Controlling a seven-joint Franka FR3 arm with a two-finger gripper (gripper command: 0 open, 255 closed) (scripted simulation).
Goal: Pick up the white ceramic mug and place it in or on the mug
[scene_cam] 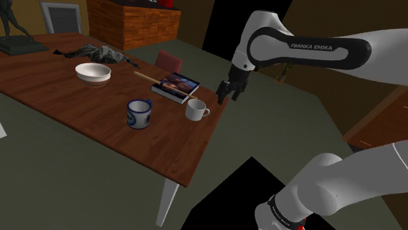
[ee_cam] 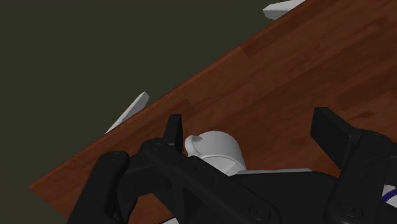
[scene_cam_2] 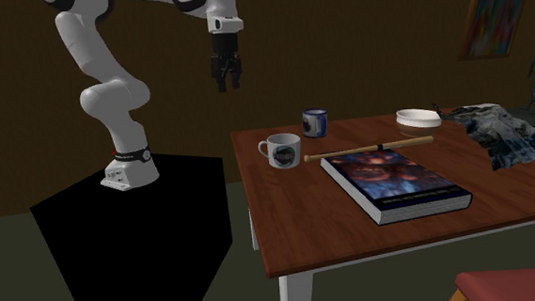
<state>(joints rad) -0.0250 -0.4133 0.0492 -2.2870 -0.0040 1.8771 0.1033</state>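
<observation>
A white mug (scene_cam: 196, 110) with a side handle stands near the table's edge, in front of the book. It carries a printed picture in the second exterior view (scene_cam_2: 281, 151). A blue-and-white mug (scene_cam: 138, 114) stands upright a little further along the table, and shows behind the white one from the other side (scene_cam_2: 314, 123). My black gripper (scene_cam: 225, 91) hangs open in the air just off the table's edge, above and beside the white mug, holding nothing (scene_cam_2: 227, 76). In the wrist view the white mug (ee_cam: 216, 149) sits close to one finger (ee_cam: 173, 127), partly hidden by the hand.
On the wooden table (scene_cam: 85, 104) lie a book (scene_cam: 175, 87) with a wooden stick (scene_cam: 157, 81) across it, a white bowl (scene_cam: 93, 72), a crumpled cloth (scene_cam: 98, 53) and a dark statue (scene_cam: 16, 36). A red chair (scene_cam: 169, 60) stands behind the table.
</observation>
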